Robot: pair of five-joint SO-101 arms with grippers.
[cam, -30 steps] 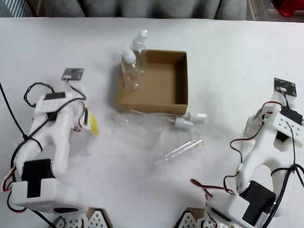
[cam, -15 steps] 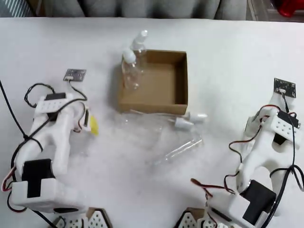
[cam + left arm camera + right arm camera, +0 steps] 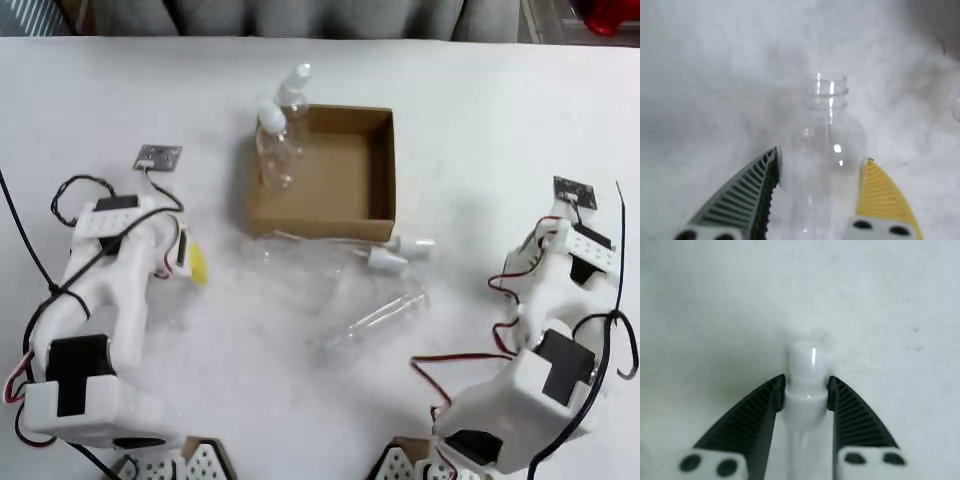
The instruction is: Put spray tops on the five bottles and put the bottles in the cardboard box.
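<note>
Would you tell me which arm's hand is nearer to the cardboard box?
Left. The left hand, holding a bottle, sits just off a near corner of the cardboard box; the right hand, holding a spray top, is farther off on the opposite side.

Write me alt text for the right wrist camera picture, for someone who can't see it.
A white spray top is gripped between the two black fingers of the right gripper, its rounded head pointing away from the camera. Behind it lies the plain white table.
</note>
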